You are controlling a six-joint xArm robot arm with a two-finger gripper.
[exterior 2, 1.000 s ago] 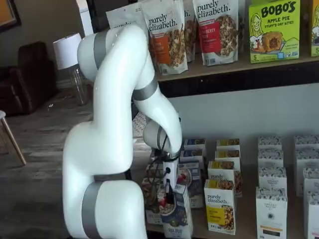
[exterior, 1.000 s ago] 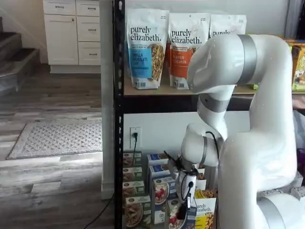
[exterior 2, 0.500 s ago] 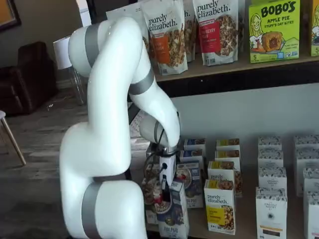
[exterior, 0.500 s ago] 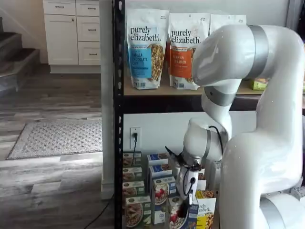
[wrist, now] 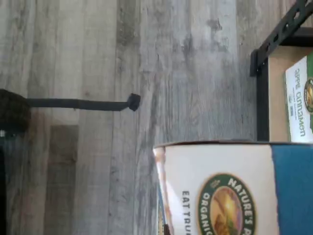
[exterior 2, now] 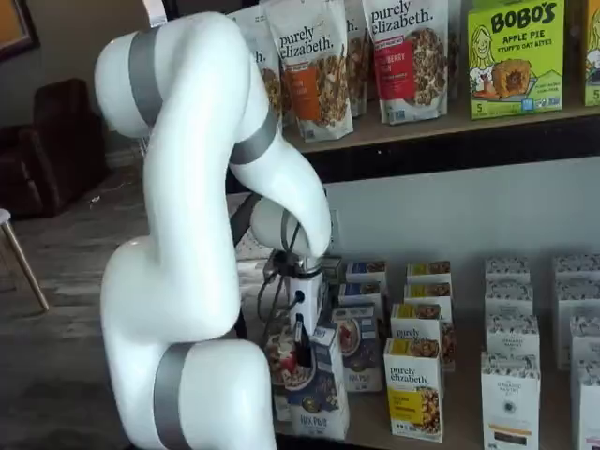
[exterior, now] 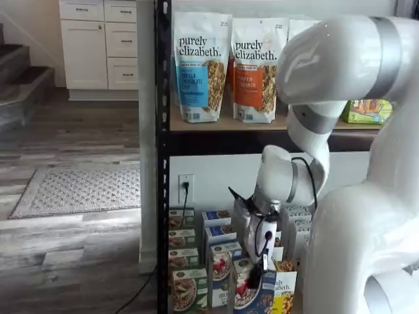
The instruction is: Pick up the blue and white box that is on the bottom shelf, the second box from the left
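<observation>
My gripper is shut on the top of the blue and white box, which hangs tilted in front of the bottom shelf, out from the rows of boxes. In both shelf views the black fingers clamp the box's upper edge; the box shows its bowl of red berries below the gripper. In the wrist view the box's white and blue top with a round green logo fills the near part, over wooden floor.
More blue boxes stand in the row behind, yellow purely elizabeth boxes and white boxes to the right. Green-fronted boxes stand by the black post. Tall granola bags fill the tier above. A black cable crosses the floor.
The arm has swung back from the shelf with the box in its grip. The box has come out of its row and risen a little.
</observation>
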